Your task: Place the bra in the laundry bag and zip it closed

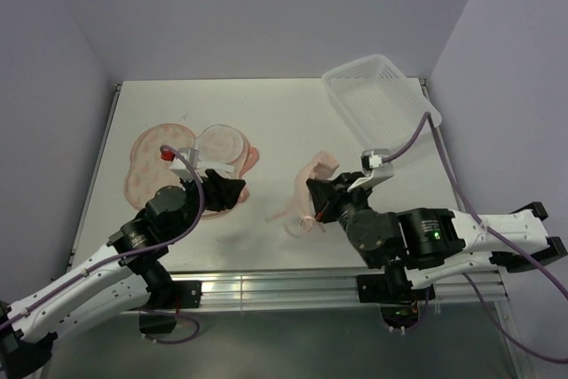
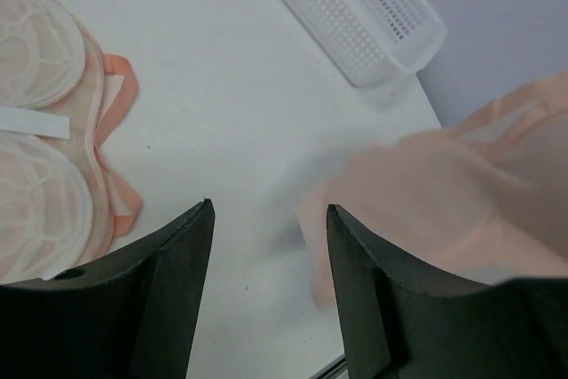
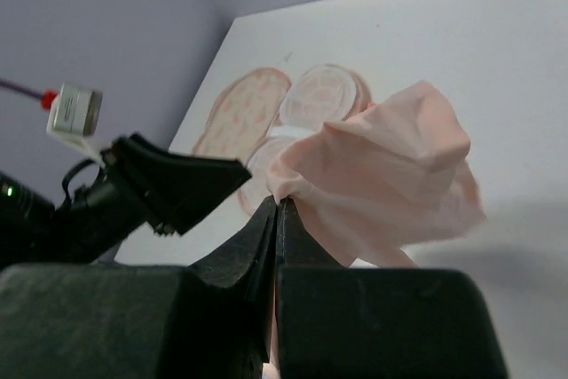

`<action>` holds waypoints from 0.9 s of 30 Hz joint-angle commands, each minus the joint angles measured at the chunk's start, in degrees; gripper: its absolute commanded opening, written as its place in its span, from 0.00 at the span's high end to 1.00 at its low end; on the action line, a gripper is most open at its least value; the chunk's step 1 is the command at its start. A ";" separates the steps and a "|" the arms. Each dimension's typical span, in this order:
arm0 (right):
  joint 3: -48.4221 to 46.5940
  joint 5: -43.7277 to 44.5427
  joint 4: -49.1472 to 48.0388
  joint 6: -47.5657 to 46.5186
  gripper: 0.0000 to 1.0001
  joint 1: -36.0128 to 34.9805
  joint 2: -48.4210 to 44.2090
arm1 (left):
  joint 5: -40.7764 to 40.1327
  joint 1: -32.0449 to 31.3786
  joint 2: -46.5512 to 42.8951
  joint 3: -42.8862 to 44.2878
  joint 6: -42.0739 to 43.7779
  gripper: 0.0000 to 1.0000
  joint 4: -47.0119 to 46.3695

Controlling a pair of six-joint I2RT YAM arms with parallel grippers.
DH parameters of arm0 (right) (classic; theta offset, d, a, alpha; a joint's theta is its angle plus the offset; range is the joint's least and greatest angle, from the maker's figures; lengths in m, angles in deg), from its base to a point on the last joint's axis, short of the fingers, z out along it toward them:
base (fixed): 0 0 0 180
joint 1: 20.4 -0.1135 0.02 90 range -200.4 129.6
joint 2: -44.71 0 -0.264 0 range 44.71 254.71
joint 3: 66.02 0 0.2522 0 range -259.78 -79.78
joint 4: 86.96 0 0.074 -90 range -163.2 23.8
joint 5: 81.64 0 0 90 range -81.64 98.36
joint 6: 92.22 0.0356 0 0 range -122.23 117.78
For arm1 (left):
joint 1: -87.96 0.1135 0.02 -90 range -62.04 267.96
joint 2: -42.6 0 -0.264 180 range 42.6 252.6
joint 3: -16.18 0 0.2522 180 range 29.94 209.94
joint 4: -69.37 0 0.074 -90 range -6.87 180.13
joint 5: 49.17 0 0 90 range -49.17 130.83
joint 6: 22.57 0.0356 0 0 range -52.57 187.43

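Observation:
The pale peach bra [image 1: 312, 185] hangs crumpled at the table's middle, pinched at one fold by my right gripper [image 3: 280, 203], whose jaws are shut on the fabric. In the right wrist view the bra [image 3: 382, 161] bunches just past the fingertips. The laundry bag [image 1: 155, 161] lies open at the left, its two whitish mesh lobes [image 2: 40, 130] facing up and its pink edge showing. My left gripper [image 1: 232, 189] hovers between bag and bra, open with nothing between its fingers [image 2: 202, 228]. In the left wrist view the bra [image 2: 444, 201] is a blur to the right of them.
A white lattice basket [image 1: 377, 95] stands tilted at the back right corner, also seen as the basket [image 2: 355, 6] in the left wrist view. Purple walls close in the table on three sides. The metal rail [image 1: 266, 286] runs along the near edge.

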 commanded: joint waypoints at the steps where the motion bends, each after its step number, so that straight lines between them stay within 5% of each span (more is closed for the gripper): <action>1: -6.15 7.75 12.82 11.01 1.00 -6.25 4.25 | 2.00 -0.14 -0.48 3.56 1.94 0.39 -1.56; 6: -10.29 7.22 30.37 29.99 1.00 -7.15 10.05 | 4.37 -0.14 -0.48 2.25 0.71 0.39 -1.91; 9: -7.06 5.05 30.85 34.22 1.00 -3.83 10.76 | 5.51 -0.14 1.09 0.66 0.79 0.38 -4.19; 11: -1.02 3.19 26.31 29.26 1.00 3.60 10.59 | 5.78 -0.14 2.67 0.22 1.23 0.38 -5.42; 15: 12.80 -13.22 -4.91 10.35 1.00 20.29 8.22 | 5.26 -0.14 6.19 -1.27 1.15 0.38 -9.64; 17: 15.62 -21.68 -10.87 5.26 1.00 26.31 9.52 | 4.99 -0.14 7.25 -1.71 1.06 0.38 -10.87; 22: 11.08 -37.48 -21.44 -4.07 1.00 43.96 23.90 | 5.25 -0.05 14.01 -0.31 1.41 0.37 -14.21; 27: 1.23 -41.64 -23.28 -6.02 1.00 50.50 37.46 | 5.60 0.21 19.02 0.57 1.76 0.37 -18.07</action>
